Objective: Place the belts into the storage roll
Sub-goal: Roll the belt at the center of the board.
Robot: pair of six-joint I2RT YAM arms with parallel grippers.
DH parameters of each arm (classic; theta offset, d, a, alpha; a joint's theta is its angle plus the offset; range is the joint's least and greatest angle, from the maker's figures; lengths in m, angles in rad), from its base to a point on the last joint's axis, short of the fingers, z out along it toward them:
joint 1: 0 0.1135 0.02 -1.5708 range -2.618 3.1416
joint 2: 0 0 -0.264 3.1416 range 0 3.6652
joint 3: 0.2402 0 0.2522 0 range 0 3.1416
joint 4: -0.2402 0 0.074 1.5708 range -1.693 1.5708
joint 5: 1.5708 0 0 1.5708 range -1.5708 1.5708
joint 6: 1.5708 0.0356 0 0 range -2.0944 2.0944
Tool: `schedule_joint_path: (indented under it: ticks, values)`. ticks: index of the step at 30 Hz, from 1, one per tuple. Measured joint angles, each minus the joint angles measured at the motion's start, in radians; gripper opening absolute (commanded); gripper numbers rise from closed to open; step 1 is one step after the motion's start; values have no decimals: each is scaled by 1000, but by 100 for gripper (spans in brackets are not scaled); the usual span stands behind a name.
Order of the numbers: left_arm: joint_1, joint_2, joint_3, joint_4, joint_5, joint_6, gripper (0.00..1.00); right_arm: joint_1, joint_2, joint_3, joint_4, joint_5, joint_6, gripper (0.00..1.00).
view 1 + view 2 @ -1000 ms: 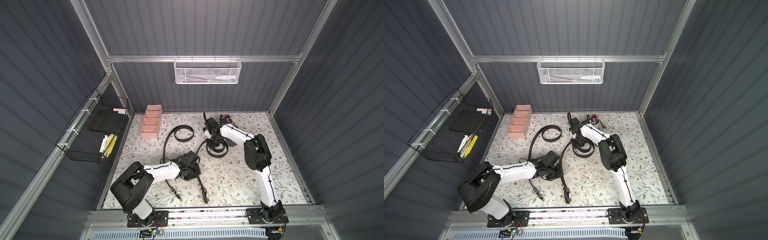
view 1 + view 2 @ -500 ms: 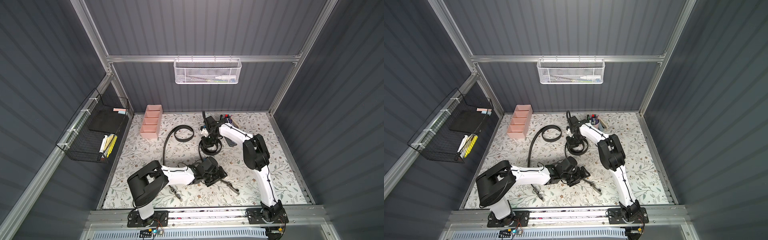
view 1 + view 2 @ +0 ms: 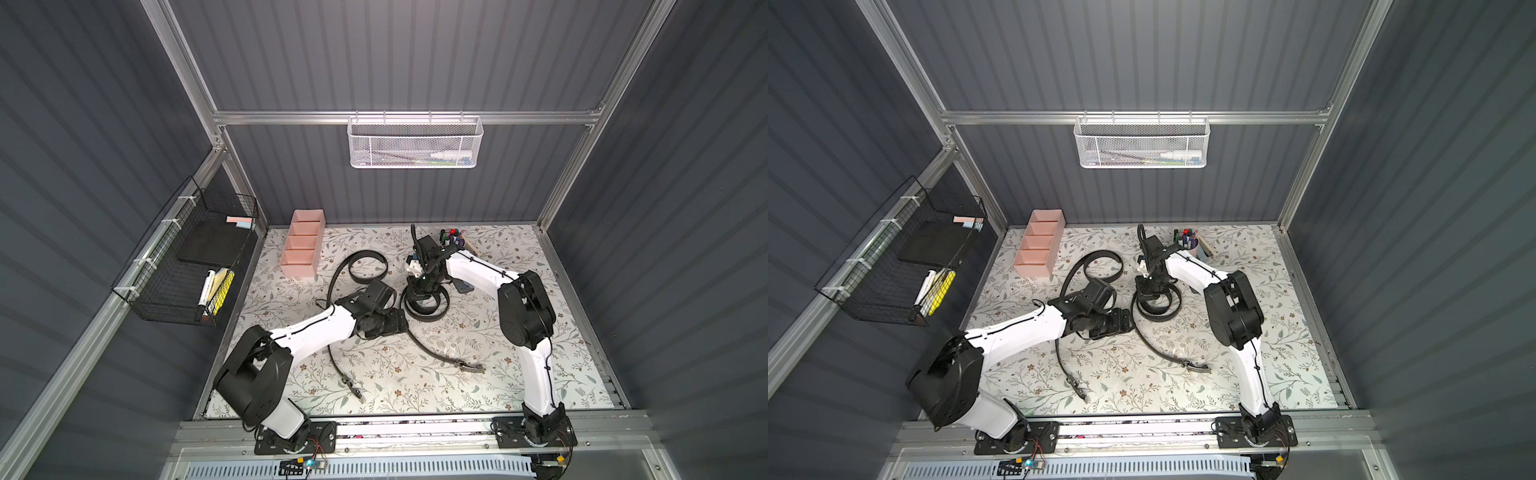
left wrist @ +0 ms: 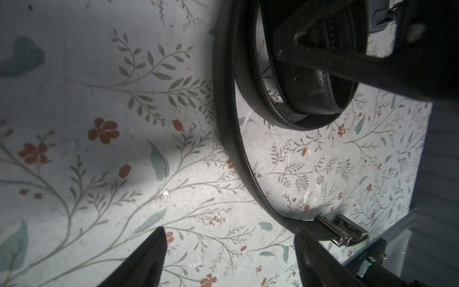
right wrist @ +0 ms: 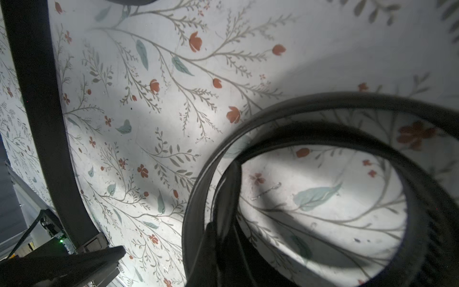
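One black belt (image 3: 428,309) is partly rolled into a coil at mid-table, and its tail runs to a metal buckle (image 3: 469,365) near the front. My right gripper (image 3: 419,291) stands over the coil, shut on its inner turns (image 5: 223,198). My left gripper (image 3: 401,326) lies low beside the tail, open, with only tabletop between its fingers (image 4: 149,258). In the left wrist view that strap (image 4: 238,154) passes one fingertip. The second belt (image 3: 365,266) loops behind and trails to the front. The pink storage roll (image 3: 303,245) stands at the back left with nothing in it.
A pink cup of markers (image 3: 451,241) stands at the back behind the right arm. A black wire basket (image 3: 187,266) hangs on the left wall. A white mesh basket (image 3: 415,141) hangs on the back wall. The second belt's buckle (image 3: 353,386) lies near the front edge.
My left gripper dragged the coiled belt's tail rightward, opened and let it go, then drew back toward the coil. The buckle end now lies further right. The right gripper stayed shut on the coil.
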Motion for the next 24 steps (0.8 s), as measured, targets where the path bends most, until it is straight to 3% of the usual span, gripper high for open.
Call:
schedule_joint_path:
  ticks: [11,14,19,24]
  values:
    - [26,282,227,-76,14,216,60,-19,-29,-57,20,-2,44,0]
    - [26,300,239,-97,10,240,47,-31,-29,-60,20,-2,50,0]
    - [27,327,285,-126,5,262,2,-40,-29,-60,21,-2,57,0]
    - [62,282,206,-83,13,226,0,-45,-27,-60,18,11,103,0]
